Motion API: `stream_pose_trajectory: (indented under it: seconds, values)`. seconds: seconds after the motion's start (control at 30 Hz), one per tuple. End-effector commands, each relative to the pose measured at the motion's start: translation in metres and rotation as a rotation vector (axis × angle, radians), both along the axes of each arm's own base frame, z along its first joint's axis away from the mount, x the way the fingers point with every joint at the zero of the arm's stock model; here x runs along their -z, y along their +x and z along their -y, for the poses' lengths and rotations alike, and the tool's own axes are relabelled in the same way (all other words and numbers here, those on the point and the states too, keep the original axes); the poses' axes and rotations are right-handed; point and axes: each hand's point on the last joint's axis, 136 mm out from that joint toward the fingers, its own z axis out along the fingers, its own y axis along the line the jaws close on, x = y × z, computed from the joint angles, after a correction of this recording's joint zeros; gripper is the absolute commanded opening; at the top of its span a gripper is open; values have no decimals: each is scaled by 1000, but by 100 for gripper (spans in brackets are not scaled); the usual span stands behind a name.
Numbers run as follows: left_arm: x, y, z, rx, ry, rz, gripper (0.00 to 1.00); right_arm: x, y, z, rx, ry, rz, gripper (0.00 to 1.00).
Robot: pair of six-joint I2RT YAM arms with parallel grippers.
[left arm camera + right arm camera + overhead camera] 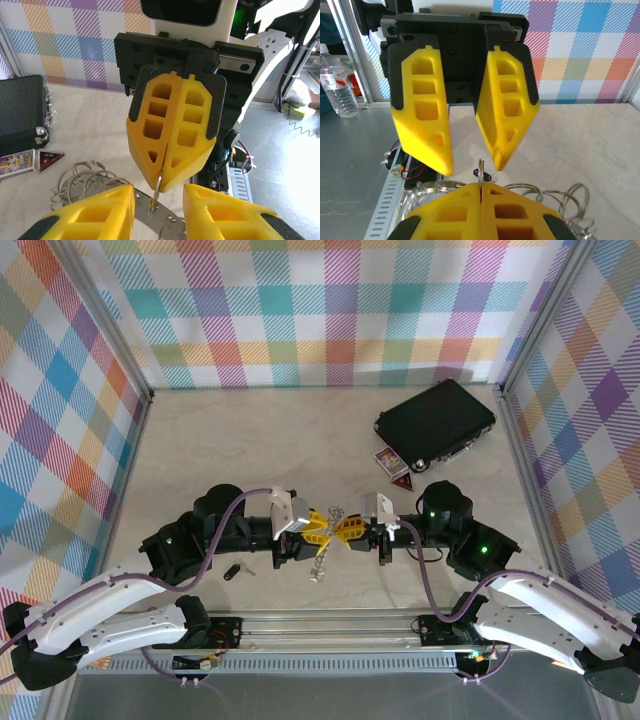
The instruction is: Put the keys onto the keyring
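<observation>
yellow fingertips meet nose to nose over the near part of the table (200, 460), my two hands facing each other. my right gripper (162, 181) is pressed fully together, its two fingers flush along their length. pinched at the very tip is a small thin ring of the keyring (321, 562). from there the silvery chain hangs down between the hands toward the table top. in the wrist views several wire loops of it fan out beside and below my fingers.

my left gripper (472, 167) has its jaws apart with a narrow gap, the fingers slanting toward each other at the tips. they sit either side of the pinched ring, just beside it, and i cannot tell whether either pad touches the metal. nothing is clamped in that hand.

the key (232, 572), black head and short silver blade, lies flat on the table to the left of the grippers. it is near the bend of my left arm (130, 590) and apart from the keyring, not on the ring.

toward the far right of the table a black case (435, 423) lies flat. a small card box (389, 461) sits just beside its near corner, with a little red triangular piece (50, 158) next to that. a water bottle (335, 80) stands off the table, behind my left gripper in the right wrist view.
</observation>
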Motion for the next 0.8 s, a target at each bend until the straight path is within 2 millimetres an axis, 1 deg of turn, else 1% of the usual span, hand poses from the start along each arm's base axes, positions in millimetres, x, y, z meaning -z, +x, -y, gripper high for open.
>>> stream_pose_trajectory:
  seconds: [0.0, 0.27, 0.53, 0.57, 0.6, 0.77]
  values:
    - [-25, -2, 0, 6, -55, 58, 29, -22, -10, 0, -59, 49, 58, 0]
    - [-18, -2, -1, 9, -17, 49, 18, -26, -12, -1, -77, 59, 62, 0]
    - [-9, -7, -1, 34, 3, 28, 18, -31, -15, -1, -91, 74, 60, 0]
    - [-2, -8, -3, 35, 30, 9, 18, -31, -15, -1, -93, 76, 61, 0]
    - [-1, -8, -3, 34, 34, 7, 18, -32, -16, -1, -98, 77, 59, 0]
    - [-3, -10, -3, 40, 25, 12, 15, -32, -18, -1, -110, 78, 56, 0]
